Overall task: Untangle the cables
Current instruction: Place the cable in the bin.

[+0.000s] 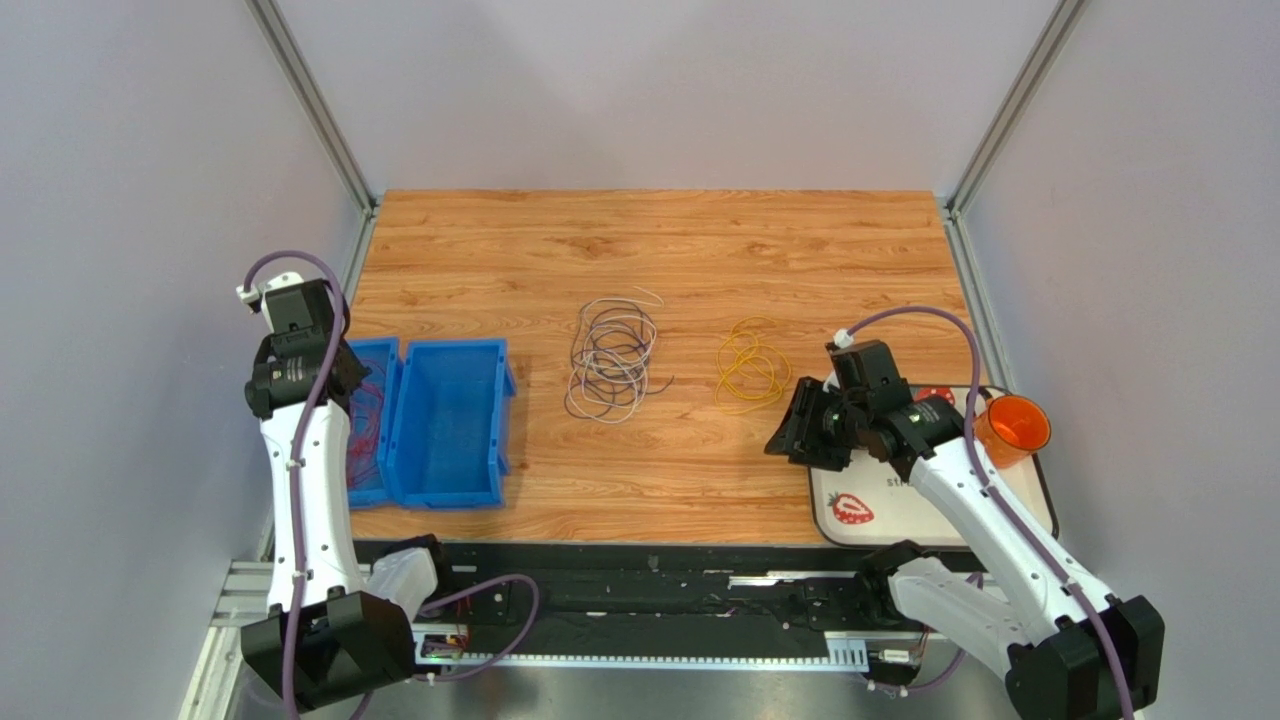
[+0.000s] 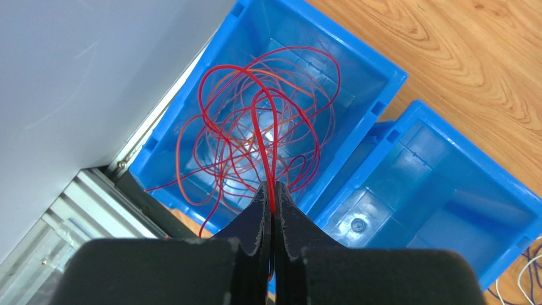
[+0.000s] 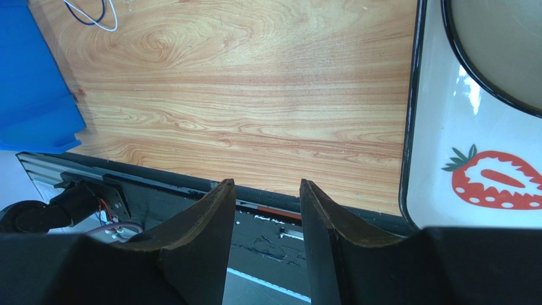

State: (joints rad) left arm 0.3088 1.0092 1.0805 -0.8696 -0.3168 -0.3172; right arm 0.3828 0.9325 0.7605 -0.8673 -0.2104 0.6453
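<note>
The step in hand looks like dropping the separated red-orange cable into the blue bin at the left edge of the surface, toward its near-left corner. The left gripper is pinched tight on two strands of it, and the loops hang below the fingertips, spreading inside the bin. To do this well, I judge the gripper should go lower before it lets go, so the springy loops settle under the rim rather than bounce out. A strand or two on the side toward the surface's near edge seem to lie across the bin's wall, so a small shift toward the bin's middle would help gather them in. The release should be a clean widening, then a straight lift, since thin wire can catch on the pads. The second blue bin just beside it holds nothing visible

The rest of the work lies well apart from this gripper. The mixed bundle of purple, white and dark grey wire sits near the middle of the surface, and the yellow cable lies alone just right of it. The right gripper hangs partly spread and empty by the near edge, beside the tray at the near-right corner
</note>
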